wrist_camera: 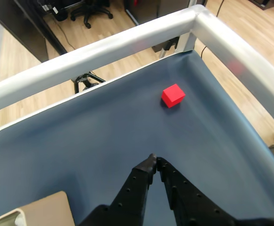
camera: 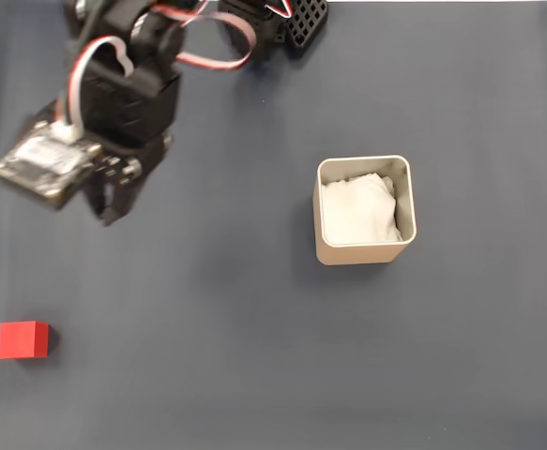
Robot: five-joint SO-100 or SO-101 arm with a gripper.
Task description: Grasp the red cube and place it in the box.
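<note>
Where the arm leans in from the upper left of the fixed view, its black body is blurred, with a circuit board on its side and red-and-white wires looping back toward the base; the tool (camera: 112,211) points down and toward the lower left, hanging above the dark blue surface (camera: 254,356), though the blur makes its fingertips hard to separate there. In the wrist view the tool (wrist_camera: 153,160) rises from the bottom edge, its two black fingers (wrist_camera: 137,181) drawn together so the tips appear to touch; it is clenched with nothing between them.

The red cube (camera: 22,339) lies near the lower left corner of the fixed view, well apart from the tool; it is small, bright red and plain-faced, sitting flat. In the wrist view the red cube (wrist_camera: 173,95) sits ahead of the fingertips and to the right, near the surface's far corner under a silver rail (wrist_camera: 104,47).

The box (camera: 363,251) stands right of centre in the fixed view; it is beige, square, round-cornered and thin-walled, with white padding (camera: 357,211) inside; a beige corner of it shows at the wrist view's lower left (wrist_camera: 43,212).
</note>
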